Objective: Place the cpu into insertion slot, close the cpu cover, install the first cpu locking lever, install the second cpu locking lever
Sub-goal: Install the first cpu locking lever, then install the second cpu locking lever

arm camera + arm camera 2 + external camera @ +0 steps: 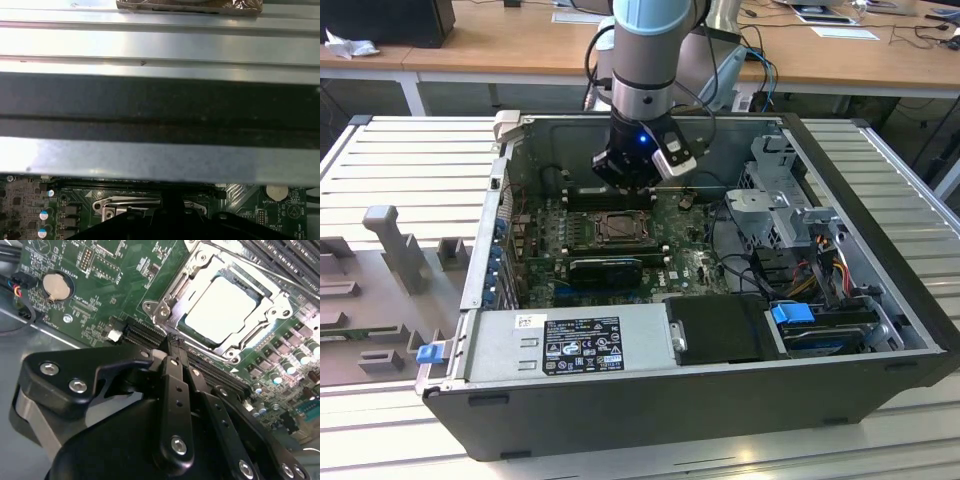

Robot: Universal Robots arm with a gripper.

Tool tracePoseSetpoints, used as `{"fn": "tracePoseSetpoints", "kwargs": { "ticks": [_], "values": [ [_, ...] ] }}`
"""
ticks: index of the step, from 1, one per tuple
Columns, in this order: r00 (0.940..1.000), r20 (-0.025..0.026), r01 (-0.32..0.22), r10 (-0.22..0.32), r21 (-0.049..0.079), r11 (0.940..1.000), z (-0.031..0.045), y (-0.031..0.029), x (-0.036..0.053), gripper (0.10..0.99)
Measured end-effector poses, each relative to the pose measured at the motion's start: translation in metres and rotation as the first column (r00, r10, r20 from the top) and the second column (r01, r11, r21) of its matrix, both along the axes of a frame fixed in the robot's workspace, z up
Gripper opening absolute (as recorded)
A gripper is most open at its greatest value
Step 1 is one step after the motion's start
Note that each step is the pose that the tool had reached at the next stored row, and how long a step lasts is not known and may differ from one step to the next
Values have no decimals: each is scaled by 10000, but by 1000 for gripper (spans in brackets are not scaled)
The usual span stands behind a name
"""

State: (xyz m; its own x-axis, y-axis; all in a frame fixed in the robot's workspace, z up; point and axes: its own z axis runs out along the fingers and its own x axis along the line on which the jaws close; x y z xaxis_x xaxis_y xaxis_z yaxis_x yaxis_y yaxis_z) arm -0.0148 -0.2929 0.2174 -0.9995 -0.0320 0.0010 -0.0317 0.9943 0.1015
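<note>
Item: gripper, one arm, lowered into the open computer case. Fingers pressed together, clenched on nothing visible.

Item: cpu, bright square top. Seated flat in the insertion slot, just beyond the fingertips and slightly to one side in the second wrist view.

Item: cpu cover, windowed metal frame. Appears to lie down around the chip, which shows through its window.

Item: locking levers. Their state cannot be told.

Item: green motherboard. Carries the slot, a coin battery well off from the fingertips, and long black memory slots beyond the slot.

Judgement: chip placement looks done; the claw hangs close over the socket's near edge.
</note>
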Motion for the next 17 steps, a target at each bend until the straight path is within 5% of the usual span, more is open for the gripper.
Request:
{"fn": "tracePoseSetpoints", "kwargs": {
  "ticks": [8,17],
  "values": [
    [10000,0,0,0,0,10000,0,-25,0,106],
    [10000,-1,2,-2,-2,10000,2,-124,-1,106]
  ]
}}
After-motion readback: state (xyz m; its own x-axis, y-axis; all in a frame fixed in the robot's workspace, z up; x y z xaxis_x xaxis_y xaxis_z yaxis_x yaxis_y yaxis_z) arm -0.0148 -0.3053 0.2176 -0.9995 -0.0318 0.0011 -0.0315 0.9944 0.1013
